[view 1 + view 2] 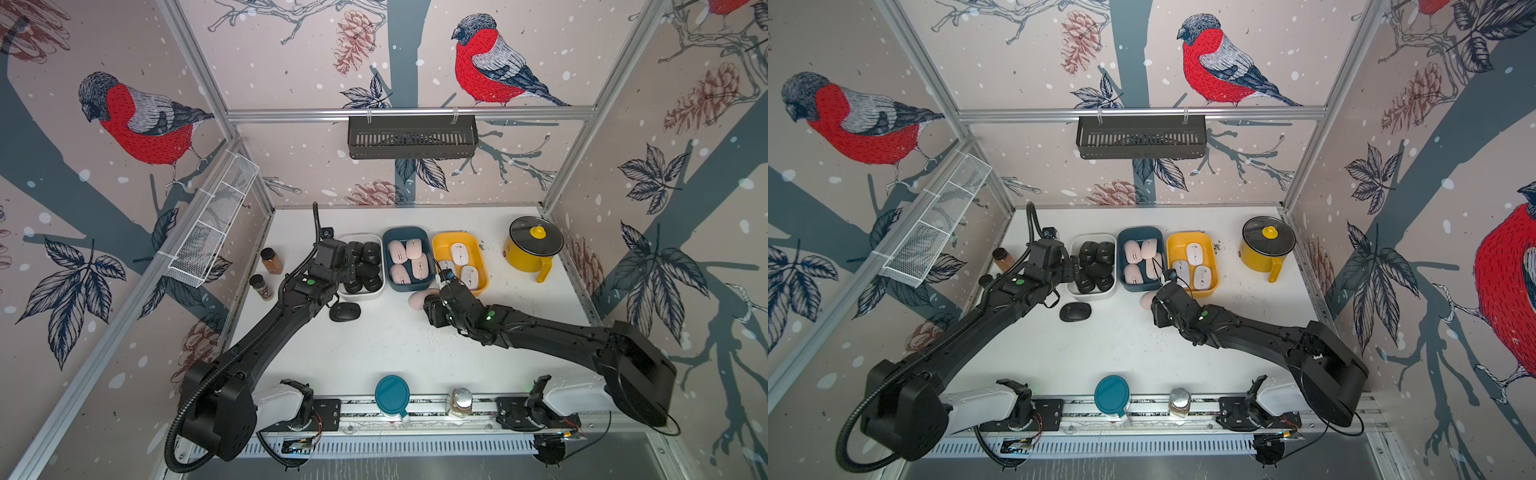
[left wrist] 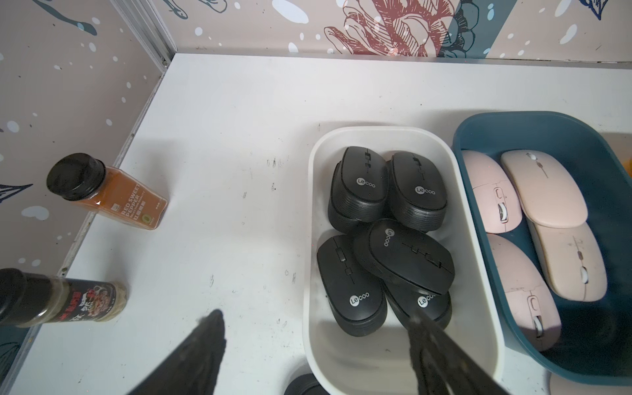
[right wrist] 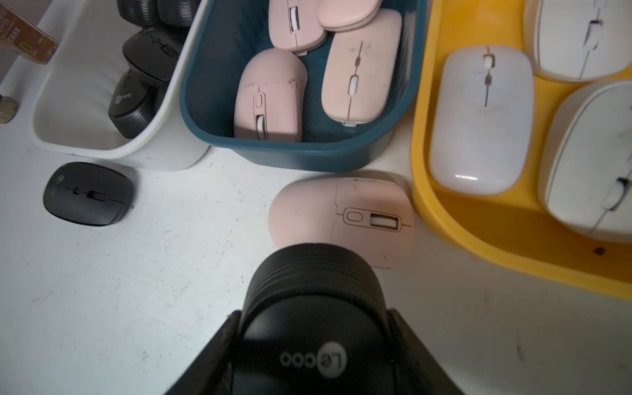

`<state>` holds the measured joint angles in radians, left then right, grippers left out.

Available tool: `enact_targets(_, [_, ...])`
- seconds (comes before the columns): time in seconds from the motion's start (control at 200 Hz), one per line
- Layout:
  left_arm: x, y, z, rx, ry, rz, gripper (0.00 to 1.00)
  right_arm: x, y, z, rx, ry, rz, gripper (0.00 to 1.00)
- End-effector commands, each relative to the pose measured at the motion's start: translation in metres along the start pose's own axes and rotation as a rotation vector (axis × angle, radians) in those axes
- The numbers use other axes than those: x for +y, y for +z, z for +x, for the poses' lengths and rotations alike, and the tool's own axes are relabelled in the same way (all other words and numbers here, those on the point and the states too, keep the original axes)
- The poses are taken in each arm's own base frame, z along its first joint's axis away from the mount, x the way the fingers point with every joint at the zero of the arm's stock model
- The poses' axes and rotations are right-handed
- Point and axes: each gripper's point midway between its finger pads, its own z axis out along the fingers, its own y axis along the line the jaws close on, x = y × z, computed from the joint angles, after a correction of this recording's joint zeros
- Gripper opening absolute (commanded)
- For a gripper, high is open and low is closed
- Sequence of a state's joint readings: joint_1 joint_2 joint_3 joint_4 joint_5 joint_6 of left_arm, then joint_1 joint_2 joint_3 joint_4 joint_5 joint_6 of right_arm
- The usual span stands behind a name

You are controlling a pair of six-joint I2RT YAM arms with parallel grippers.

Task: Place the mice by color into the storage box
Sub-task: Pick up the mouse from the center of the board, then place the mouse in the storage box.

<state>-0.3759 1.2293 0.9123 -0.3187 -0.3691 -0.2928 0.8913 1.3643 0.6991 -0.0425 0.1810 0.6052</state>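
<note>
Mice [image 1: 419,266] lie almost all in three boxes that stand in a row at the far side of the surface [image 1: 374,353]. I go from the left.

Two spice jars [image 1: 272,261] stand near the left wall, apart from the boxes. Next comes the white box [image 1: 360,295], which holds the black mice [image 2: 403,260]. I count five in the left wrist view, some resting on others. My left gripper [image 2: 315,316] hovers at the left side of this box with its jaws spread wide and nothing between them. One jaw is over the bare surface outside the box wall and the other is over the black mice. I cannot tell if it touches one.

In front of the white box a loose black mouse [image 1: 345,311] lies flat on the surface.

The blue box [image 1: 407,286] in the middle holds four pink mice [image 3: 270,95]. Just in front of it, near the corner of the yellow box [image 1: 441,248], a loose pink mouse [image 3: 342,219] lies on the surface.

My right gripper [image 3: 309,325] is just beside this one and is pressed together on the held black mouse [image 3: 313,273], pinching its two long sides. That mouse is lifted from the surface.

The yellow box holds white mice [image 3: 478,119], three that I can see. A yellow pot [image 1: 523,257] with a lid stands at the far right.
</note>
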Motion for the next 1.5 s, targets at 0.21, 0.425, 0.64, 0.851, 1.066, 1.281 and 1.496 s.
enact_targets(0.21, [0.002,0.0,-0.006,-0.021,-0.018,-0.011,0.83,0.026,0.002,-0.043,-0.063,-0.014,-0.074,0.58])
enact_targets(0.425, [0.005,-0.004,-0.012,-0.044,-0.025,-0.023,0.83,0.044,0.017,-0.072,-0.096,-0.037,-0.094,0.59])
enact_targets(0.64, [0.01,-0.009,-0.016,-0.069,-0.031,-0.039,0.83,0.057,0.037,-0.09,-0.114,-0.048,-0.094,0.58])
enact_targets(0.851, [0.01,-0.01,-0.018,-0.073,-0.033,-0.041,0.83,0.074,0.052,-0.103,-0.137,-0.055,-0.121,0.58])
enact_targets(1.066, [0.013,-0.012,-0.019,-0.085,-0.037,-0.054,0.83,0.096,0.072,-0.11,-0.128,-0.087,-0.152,0.58])
enact_targets(1.281, [0.014,-0.014,-0.022,-0.093,-0.043,-0.055,0.83,0.117,0.087,-0.115,-0.127,-0.124,-0.176,0.59])
enact_targets(1.496, [0.014,-0.017,-0.024,-0.102,-0.048,-0.052,0.83,0.135,0.098,-0.117,-0.126,-0.161,-0.194,0.59])
